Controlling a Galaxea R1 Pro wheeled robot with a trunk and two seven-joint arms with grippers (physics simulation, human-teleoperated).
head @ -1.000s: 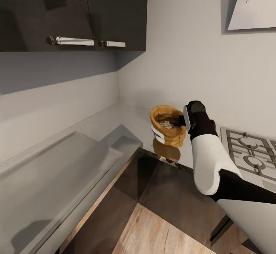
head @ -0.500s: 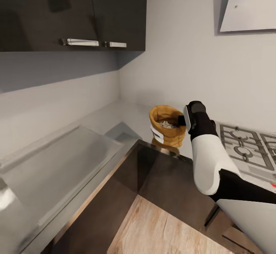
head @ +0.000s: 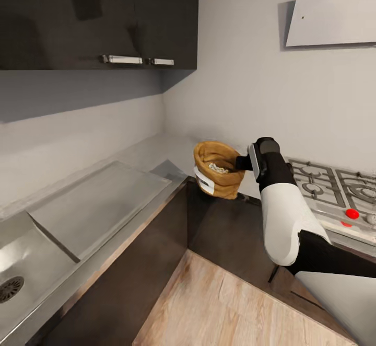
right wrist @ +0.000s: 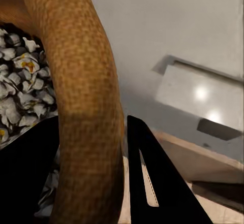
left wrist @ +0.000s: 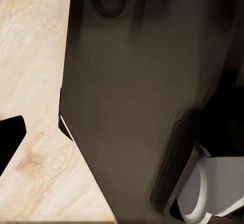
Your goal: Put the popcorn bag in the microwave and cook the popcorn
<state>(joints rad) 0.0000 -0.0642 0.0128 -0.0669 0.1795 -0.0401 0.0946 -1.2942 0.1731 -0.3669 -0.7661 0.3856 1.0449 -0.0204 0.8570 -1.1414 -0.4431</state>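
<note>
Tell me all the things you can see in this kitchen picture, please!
popcorn bag: one, mustard yellow with a white label, held in the air at the counter's corner edge
popcorn: a heap, whitish, inside the bag
countertop: one, grey, running along both walls into the corner
sink: one, steel, with a round drain, at the near end of the left counter
draining board: one, steel, beside the sink
gas hob: one, steel with grey grates and a red knob, right of the bag
wall cabinets: two doors, dark, silver handles, above the left counter
extractor hood: one, pale grey, above the hob
floor: light wood, below the dark base cabinets
right end effector: one, black, its fingers shut on the bag's rim
</note>
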